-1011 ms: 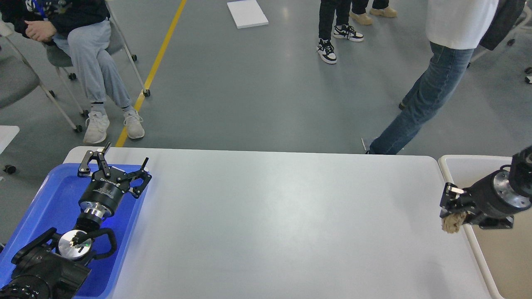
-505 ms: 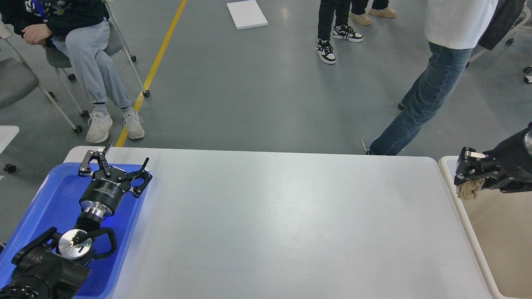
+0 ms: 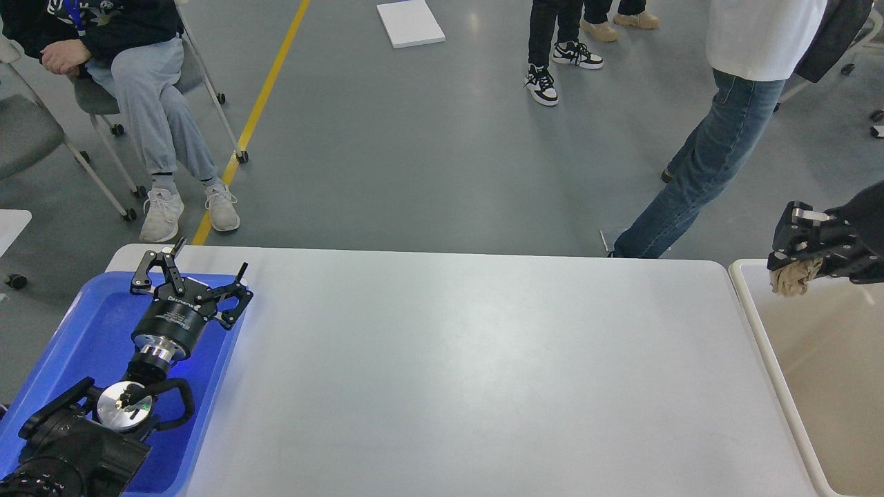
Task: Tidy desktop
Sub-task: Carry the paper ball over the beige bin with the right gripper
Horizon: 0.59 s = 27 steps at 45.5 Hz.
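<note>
Right now the R hand (image 3: 794,259) sits at the far R edge, fingers clamped on a crumpled tan wad (image 3: 789,277), held high above the L side of the beige bin (image 3: 753,324), well clear of the worktop (image 3: 469,373). L hand (image 3: 192,276) hangs over the blue tray (image 3: 76,331) at the worktop's L end, fingers spread apart, gripping nothing. Worktop fills the middle of the view btwn tray & bin, white and smooth.
</note>
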{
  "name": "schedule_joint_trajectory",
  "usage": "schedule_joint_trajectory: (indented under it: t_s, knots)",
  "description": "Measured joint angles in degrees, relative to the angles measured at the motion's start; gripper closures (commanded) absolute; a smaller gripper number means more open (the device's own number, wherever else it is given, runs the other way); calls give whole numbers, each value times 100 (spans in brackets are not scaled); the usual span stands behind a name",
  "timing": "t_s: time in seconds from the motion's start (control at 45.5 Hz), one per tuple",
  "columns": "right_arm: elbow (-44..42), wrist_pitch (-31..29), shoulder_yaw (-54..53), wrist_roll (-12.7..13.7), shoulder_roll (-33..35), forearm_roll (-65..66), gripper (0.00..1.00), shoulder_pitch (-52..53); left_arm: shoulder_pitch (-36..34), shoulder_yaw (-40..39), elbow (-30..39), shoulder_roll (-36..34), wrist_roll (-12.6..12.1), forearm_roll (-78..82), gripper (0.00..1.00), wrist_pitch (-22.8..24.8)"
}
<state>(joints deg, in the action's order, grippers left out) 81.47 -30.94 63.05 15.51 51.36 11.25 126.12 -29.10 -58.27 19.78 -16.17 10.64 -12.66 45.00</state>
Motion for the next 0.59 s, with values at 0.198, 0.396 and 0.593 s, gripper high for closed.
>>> schedule_joint_trajectory:
  t_s: [0.198, 0.396, 0.593]
  knots:
    - [-12, 8, 14, 0, 80, -57, 100, 83, 0, 0, 0, 0, 0, 0, 0, 0]
    - [-46, 30, -47, 3, 334, -76, 100, 115, 0, 0, 0, 0, 0, 0, 0, 0]
    - [-197, 44, -214, 3, 825, -80, 100, 55, 1, 0, 0, 0, 0, 0, 0, 0]
